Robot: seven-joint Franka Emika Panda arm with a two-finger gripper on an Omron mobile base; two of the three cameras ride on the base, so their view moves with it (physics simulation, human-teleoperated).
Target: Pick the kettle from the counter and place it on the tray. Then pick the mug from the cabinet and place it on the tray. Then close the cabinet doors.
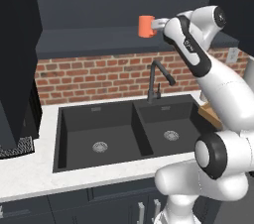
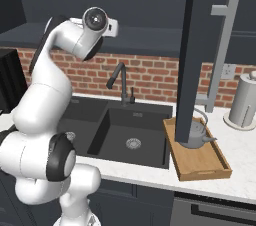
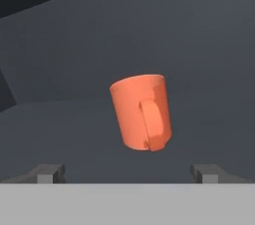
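Hand view looks straight at the mug (image 3: 142, 118), a smooth matte orange cylinder with a thick loop handle facing the camera, standing on the dark cabinet (image 3: 69, 69) shelf and appearing tilted as the camera rolls. The hand (image 3: 128, 173) has its two small dark fingertips spread wide apart on either side and below the mug, holding nothing and not touching it.

From the left base view, the same mug (image 1: 146, 26) stands on the shelf above a band of red brick wall (image 1: 94, 77), with the hand (image 1: 159, 23) just beside it at the end of the glossy white arm. Below lies the speckled white stone surface (image 1: 30, 176) with a matte black double sink (image 1: 104, 136) and a slim angular black tap (image 1: 158, 79).

What the right base view adds is the far end of the surface: a flat light-brown wooden tray (image 2: 200, 162) with a low rim, and on it the squat grey metal kettle (image 2: 200, 135) with its thin wire handle, partly hidden behind an open cabinet door (image 2: 197, 45), a tall dark panel carrying a long silver bar handle (image 2: 220, 55). A pale grey cylinder (image 2: 245, 102) stands upright near the tray.
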